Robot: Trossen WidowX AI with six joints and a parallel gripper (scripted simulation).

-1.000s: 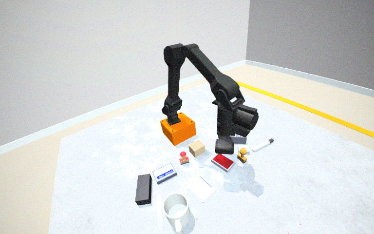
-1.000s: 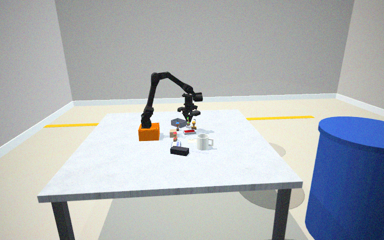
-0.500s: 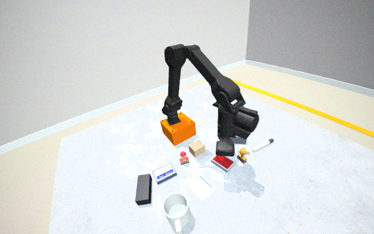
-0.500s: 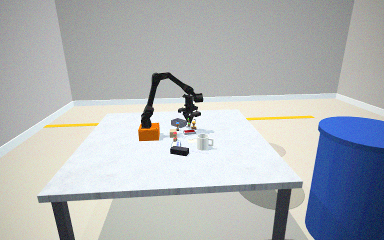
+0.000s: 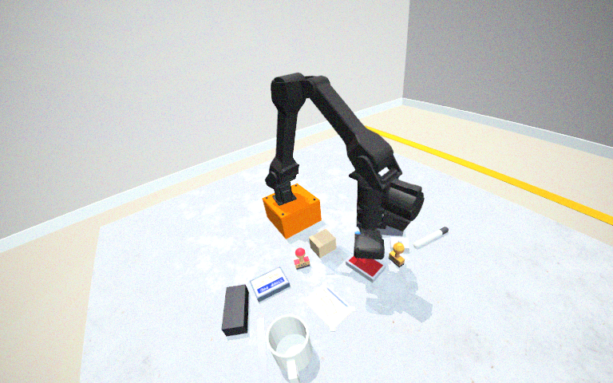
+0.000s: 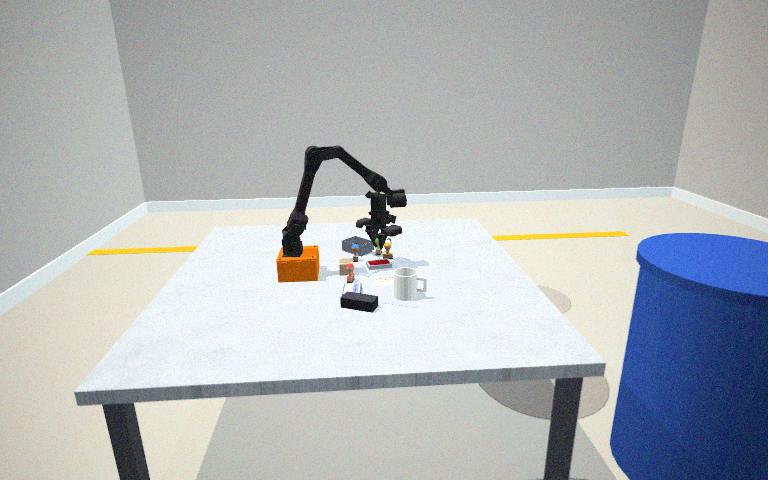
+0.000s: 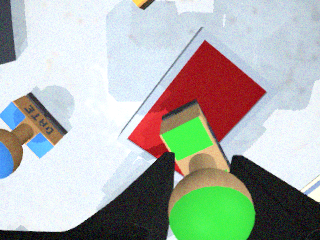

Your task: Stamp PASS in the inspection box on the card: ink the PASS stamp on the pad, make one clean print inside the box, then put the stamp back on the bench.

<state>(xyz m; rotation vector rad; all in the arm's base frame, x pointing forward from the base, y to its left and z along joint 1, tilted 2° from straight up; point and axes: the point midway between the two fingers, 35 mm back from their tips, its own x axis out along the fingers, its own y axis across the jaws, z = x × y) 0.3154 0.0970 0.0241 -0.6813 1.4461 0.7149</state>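
My gripper point(image 6: 378, 245) point(image 7: 202, 163) is shut on the green-topped stamp point(image 7: 187, 137), gripping below its round knob; its label is not legible. In the wrist view the stamp's base overlaps the near part of the open red ink pad point(image 5: 369, 267) point(image 6: 379, 263) point(image 7: 227, 87). In the exterior view the stamp is above bench level, slightly behind the pad; the exact gap is unclear. The top view hides the fingers and stamp behind the wrist. The white card point(image 5: 326, 308) point(image 6: 384, 281) lies nearer the mug, with a blue line; its box is too faint to read.
The blue DATE stamp point(image 7: 45, 125) and yellow stamp point(image 5: 397, 254) point(image 6: 387, 249) stand near the pad. A red stamp point(image 5: 301, 259), wooden block point(image 5: 322, 243), closed stamp pad point(image 5: 270, 283), black block point(image 5: 235, 309), mug point(image 5: 289, 343), marker point(image 5: 429, 238) and grey tray point(image 6: 352, 243) are around.
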